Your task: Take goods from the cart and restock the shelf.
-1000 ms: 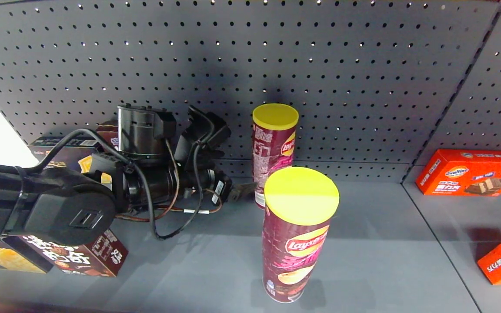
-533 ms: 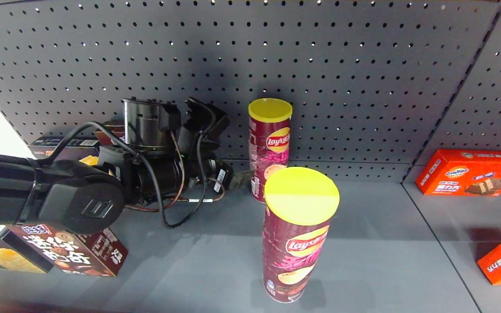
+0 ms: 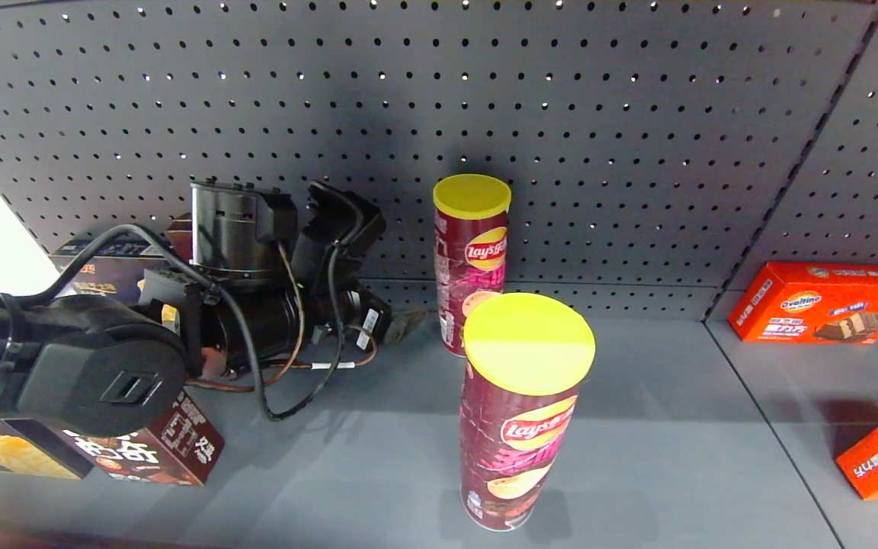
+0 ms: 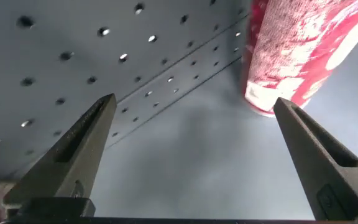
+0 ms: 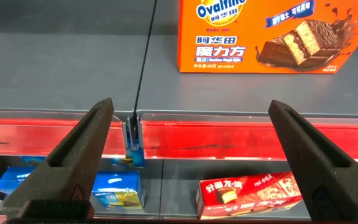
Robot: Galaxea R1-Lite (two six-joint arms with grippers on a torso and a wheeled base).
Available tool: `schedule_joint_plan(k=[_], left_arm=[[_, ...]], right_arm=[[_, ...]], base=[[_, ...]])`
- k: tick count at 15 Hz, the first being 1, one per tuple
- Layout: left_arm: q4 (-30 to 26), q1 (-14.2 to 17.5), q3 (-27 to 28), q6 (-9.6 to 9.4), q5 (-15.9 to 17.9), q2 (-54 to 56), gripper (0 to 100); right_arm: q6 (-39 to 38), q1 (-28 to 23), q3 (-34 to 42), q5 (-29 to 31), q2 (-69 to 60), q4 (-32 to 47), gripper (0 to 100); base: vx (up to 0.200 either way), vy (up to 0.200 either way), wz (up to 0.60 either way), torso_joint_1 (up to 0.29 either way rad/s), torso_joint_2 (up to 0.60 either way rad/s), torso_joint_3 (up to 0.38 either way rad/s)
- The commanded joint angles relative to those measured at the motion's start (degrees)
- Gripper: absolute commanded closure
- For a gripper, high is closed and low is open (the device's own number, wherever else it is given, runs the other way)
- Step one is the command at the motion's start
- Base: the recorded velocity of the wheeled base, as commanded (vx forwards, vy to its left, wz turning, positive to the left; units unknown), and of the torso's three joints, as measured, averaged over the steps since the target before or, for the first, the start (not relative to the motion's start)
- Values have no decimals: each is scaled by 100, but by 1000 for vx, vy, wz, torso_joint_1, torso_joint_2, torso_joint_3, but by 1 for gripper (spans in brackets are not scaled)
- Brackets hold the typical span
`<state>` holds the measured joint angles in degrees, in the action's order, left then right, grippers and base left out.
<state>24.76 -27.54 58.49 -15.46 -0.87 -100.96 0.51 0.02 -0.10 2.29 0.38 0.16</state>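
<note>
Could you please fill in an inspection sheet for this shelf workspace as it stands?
Surface: grey shelf, panel seam at the right.
Job's things: rear can by the pegboard, front can nearer the edge; both upright, apart.
Clutter: dark boxes at left, orange boxes at right.
Grippers: left gripper open, beside rear can, not touching; right gripper open, empty.
Cables: black cables looped at the left wrist.
Surroundings: lower shelf with blue and red boxes.

Rear chip can, front chip can: maroon, yellow-lidded, upright on shelf.
</note>
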Motion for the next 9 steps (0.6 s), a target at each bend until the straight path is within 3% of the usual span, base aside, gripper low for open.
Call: schedule_joint_plan(k=[1,6,9], left_arm=[[3,-15,31,-1,-230,24,0],[-33,-401,418,-10,-968,-389,0],[-33,-489,470,-10,-995,-468,0]], right_arm=[[10,6,1,-1,-3,2,0],[2,6,1,-1,6,2,0],[2,6,1,-1,6,-7,0]], base=[[0,0,0,0,0,0],[0,0,0,0,0,0],[0,0,0,0,0,0]])
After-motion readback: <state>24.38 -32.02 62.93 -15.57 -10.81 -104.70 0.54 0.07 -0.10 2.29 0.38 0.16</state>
